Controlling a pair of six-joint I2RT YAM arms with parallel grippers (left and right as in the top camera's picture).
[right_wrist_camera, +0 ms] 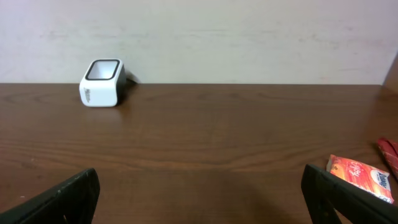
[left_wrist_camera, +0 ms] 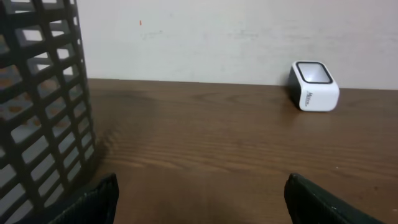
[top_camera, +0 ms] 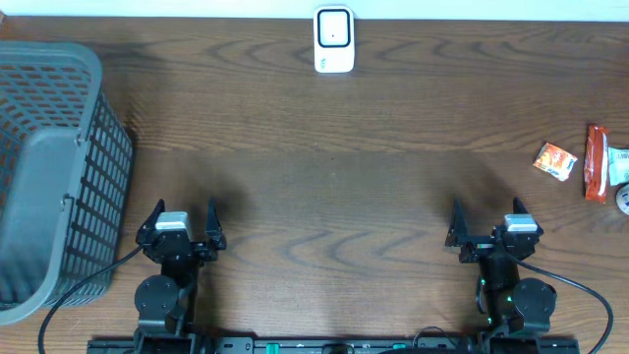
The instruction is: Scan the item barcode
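Closest to the robot's base, the left tool (top_camera: 185, 212) and the right tool (top_camera: 487, 212) sit low over the wooden tabletop (top_camera: 324, 177). They are well apart, each with its jaws spread wide and nothing between them. Beyond the left tool, on the left side, stands a grey mesh basket (top_camera: 110, 167), its wall near that tool but not touching it. Farther out, at the right edge, lie the items. A small orange packet (top_camera: 555, 160) lies flat on the wood, a long red packet (top_camera: 596, 162) is just beside it, and something white (top_camera: 620, 167) is partly cut off by the edge of view. At the far edge, against the pale wall, a white barcode scanner (top_camera: 334, 40) stands with its dark-rimmed window tilted upward, well apart from both packets.
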